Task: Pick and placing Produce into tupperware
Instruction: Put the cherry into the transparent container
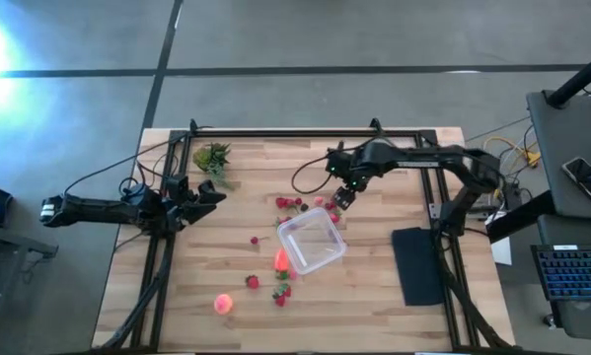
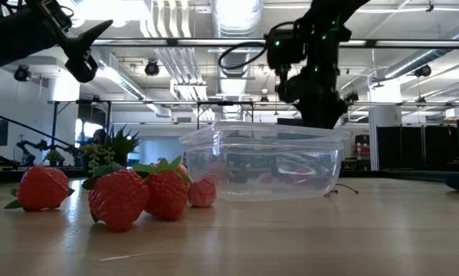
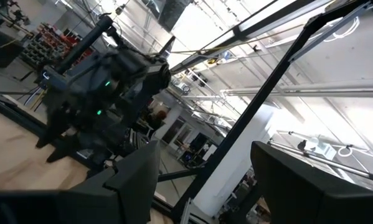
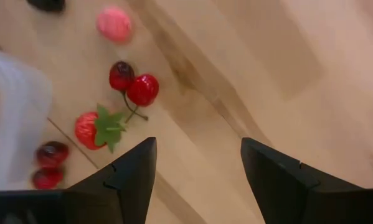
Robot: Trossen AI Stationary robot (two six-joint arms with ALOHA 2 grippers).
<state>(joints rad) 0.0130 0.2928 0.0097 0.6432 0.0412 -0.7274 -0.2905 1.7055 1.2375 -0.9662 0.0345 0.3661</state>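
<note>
The clear square tupperware [image 1: 312, 242] stands on the wooden table's middle and looks empty; it also shows in the low view [image 2: 263, 161]. Small red strawberries lie scattered on the table: some at its far side [image 1: 291, 204], others at its near left [image 1: 281, 291]. The round orange-pink fruit [image 1: 223, 304] lies near the front edge. My right gripper [image 1: 342, 200] is open and empty, just beyond the tupperware's far right corner, above the table beside a strawberry [image 4: 96, 129] and two dark red berries [image 4: 134, 84]. My left gripper [image 1: 211, 192] is open and empty at the table's left.
A green leafy clump [image 1: 213, 156] lies at the far left. A flat black pad [image 1: 418, 264] lies at the right. A black frame [image 1: 305, 133] runs along the table's far edge and down both sides. Several strawberries [image 2: 122, 195] lie close to the low camera.
</note>
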